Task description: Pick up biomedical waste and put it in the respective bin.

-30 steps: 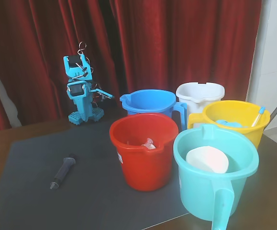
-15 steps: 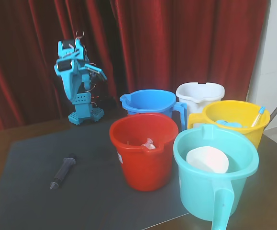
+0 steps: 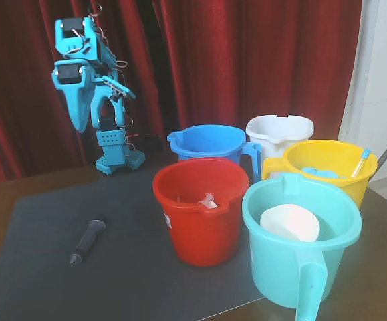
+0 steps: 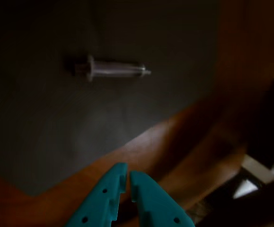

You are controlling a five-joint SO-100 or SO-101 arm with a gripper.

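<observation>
The biomedical waste is a small syringe (image 3: 88, 239) lying on the dark mat (image 3: 46, 267) at the front left of the fixed view, alone and untouched. In the wrist view the syringe (image 4: 112, 70) lies sideways on the mat, far above my fingertips. The red bucket (image 3: 202, 208) stands to the syringe's right and holds some pale scraps. My teal gripper (image 3: 79, 122) is raised high at the back left, pointing down, well behind and above the syringe. In the wrist view my gripper (image 4: 128, 176) is shut with nothing held.
A blue bucket (image 3: 212, 148), a white bucket (image 3: 279, 133), a yellow bucket (image 3: 329, 167) with a dropper stick (image 3: 360, 162), and a teal bucket (image 3: 300, 247) with a white item crowd the right half. Red curtains hang behind. The mat ends near the table's front edge.
My arm has unfolded from a low crouch at its base and risen, the gripper swinging up and to the left. The syringe and buckets have not moved.
</observation>
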